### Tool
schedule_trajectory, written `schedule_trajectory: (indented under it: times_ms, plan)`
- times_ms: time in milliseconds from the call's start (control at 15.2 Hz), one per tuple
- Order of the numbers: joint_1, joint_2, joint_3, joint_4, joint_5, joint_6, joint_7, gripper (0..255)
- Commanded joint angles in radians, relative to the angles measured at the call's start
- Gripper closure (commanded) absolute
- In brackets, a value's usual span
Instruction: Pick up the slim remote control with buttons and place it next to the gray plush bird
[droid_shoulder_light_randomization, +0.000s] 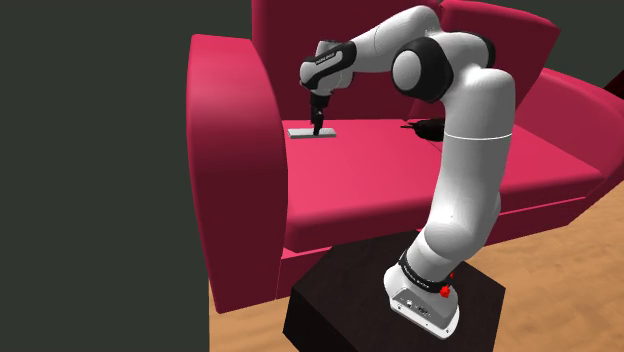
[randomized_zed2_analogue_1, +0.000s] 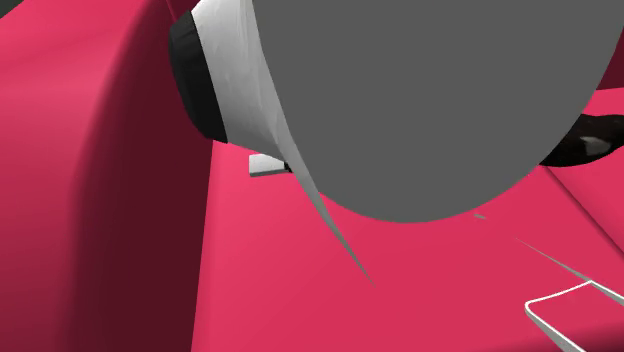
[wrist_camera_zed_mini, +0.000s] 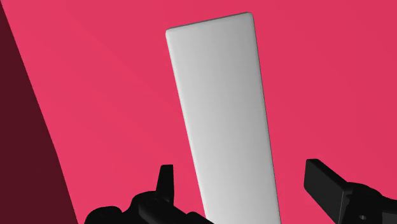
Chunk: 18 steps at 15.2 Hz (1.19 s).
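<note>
Near the sofa's armrest (droid_shoulder_light_randomization: 235, 150) at the shoulder view's left, the remote control (droid_shoulder_light_randomization: 303, 133) lies flat on the red seat (droid_shoulder_light_randomization: 400, 190): a plain grey slab, likely light, stiff and smooth. The end effector (droid_shoulder_light_randomization: 318, 127) hangs over it, fingers (wrist_camera_zed_mini: 167, 181) spread astride its narrow width, not touching. I'd pinch the long edges mid-length, firmly, lest it slip.

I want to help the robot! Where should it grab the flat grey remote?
Across its narrow width, from straight above. The remote lies flat on the sofa seat, long and slim, so its long edges probably fit the open gripper.
</note>
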Motion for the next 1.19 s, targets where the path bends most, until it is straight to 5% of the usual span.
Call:
schedule_trajectory:
  times_ms: [0,660,726,1122]
  plan:
    - [-0.003,0.014,0.003,-0.006,0.006,0.020,-0.005,0]
    - [-0.006,0.032,0.006,-0.016,0.013,0.047,-0.010,0]
    - [-0.006,0.032,0.006,-0.016,0.013,0.047,-0.010,255]
    - [-0.006,0.032,0.006,-0.015,0.013,0.046,-0.011,255]
